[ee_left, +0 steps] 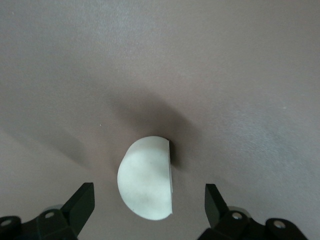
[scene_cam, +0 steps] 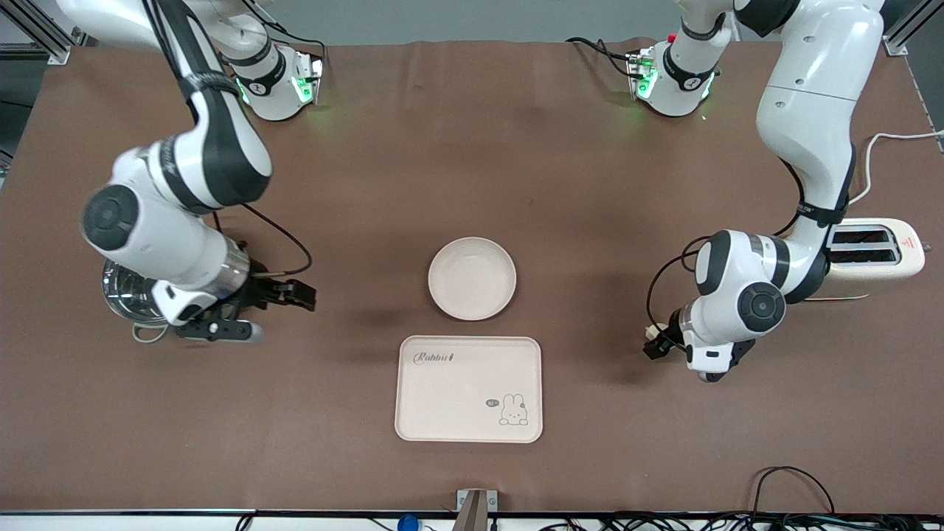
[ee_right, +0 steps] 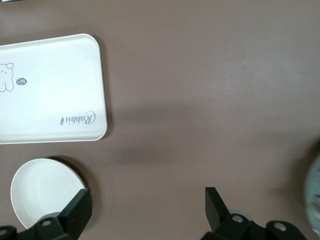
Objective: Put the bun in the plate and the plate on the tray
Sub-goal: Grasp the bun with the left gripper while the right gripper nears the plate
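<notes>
Got my left claw (ee_left: 149, 200) spread wide over the bun (ee_left: 146, 178), grab comes next; right claw (ee_right: 148, 207) waits released near the plate (scene_cam: 472, 278).

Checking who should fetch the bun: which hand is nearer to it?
Left. The left hand hangs right over the bun, fingers open either side. The right hand is at the other end of the table, open over bare tabletop.

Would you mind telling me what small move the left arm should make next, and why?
Probably lower the left gripper straight down and close on the bun. Its fingers are open with the bun lying on the table between them, the plate holds nothing, and the right gripper waits open over bare table.
</notes>
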### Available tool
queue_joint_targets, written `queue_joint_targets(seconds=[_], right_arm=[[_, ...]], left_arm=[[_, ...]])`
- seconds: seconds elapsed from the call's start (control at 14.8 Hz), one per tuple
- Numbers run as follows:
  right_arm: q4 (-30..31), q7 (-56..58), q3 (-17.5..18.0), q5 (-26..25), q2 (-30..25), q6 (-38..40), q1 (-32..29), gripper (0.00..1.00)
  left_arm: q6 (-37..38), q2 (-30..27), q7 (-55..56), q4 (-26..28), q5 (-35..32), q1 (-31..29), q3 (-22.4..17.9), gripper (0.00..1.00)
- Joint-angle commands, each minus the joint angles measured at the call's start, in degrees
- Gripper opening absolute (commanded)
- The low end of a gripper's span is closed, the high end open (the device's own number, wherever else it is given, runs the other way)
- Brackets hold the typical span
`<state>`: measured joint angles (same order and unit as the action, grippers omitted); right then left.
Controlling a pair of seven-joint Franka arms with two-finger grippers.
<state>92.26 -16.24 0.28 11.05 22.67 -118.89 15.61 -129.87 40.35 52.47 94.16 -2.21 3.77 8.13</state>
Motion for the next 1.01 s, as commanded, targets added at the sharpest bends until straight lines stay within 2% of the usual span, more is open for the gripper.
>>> queue_joint_targets(seconds=[0.0, 0.14, 0.2, 0.34, 0.47, 0.68, 0.74, 0.81, 0.95], right_arm=[[-0.07, -1.07, -0.37, 4.75, 5.0, -7.38, 2.13, 1.0], [-0.15, -2.21, -0.55, 7.22, 9.83, -13.88, 6.26, 1.0], [-0.07, -3.26, -0.46, 7.32, 11.59, -15.31, 6.8, 1.0], [0.02, -5.02, -0.46, 7.4, 13.01, -15.32, 9.25, 1.0], [0.81, -6.26, -0.46, 7.4, 14.24, -15.85, 11.19, 1.0], [4.31, -6.08, -0.28, 7.4, 13.9, -15.5, 13.39, 1.0], [5.98, -5.91, 0.93, 7.4, 13.29, -15.67, 14.0, 1.0], [7.65, -5.91, 2.34, 7.4, 12.41, -16.19, 14.18, 1.0], [11.25, -6.17, 3.41, 7.4, 12.14, -21.18, 16.46, 1.0]], left_arm=[[-0.74, 0.08, 1.41, 0.32, -0.25, -0.43, 0.14, 0.54], [-0.74, 0.6, 1.41, 0.14, -0.25, -0.08, 0.14, 0.31], [-0.74, 0.96, 1.41, -0.21, -0.16, 0.09, 0.22, 0.27], [-1.0, 0.61, 1.58, -0.3, 1.32, 0.36, 0.31, 0.25], [-1.0, 0.34, 4.11, -0.38, 3.7, 1.24, 1.62, 0.2], [-1.0, 0.17, 12.63, -2.3, 3.79, 2.64, 7.06, 0.17], [-1.0, 0.17, 16.57, -3.28, 3.62, 3.52, 9.25, 0.17], [-1.09, 0.34, 20.53, -4.5, 3.27, 5.0, 11.02, 0.17], [-1.18, 0.87, 25.91, -6.35, 3.35, 10.96, 11.3, 0.18]])
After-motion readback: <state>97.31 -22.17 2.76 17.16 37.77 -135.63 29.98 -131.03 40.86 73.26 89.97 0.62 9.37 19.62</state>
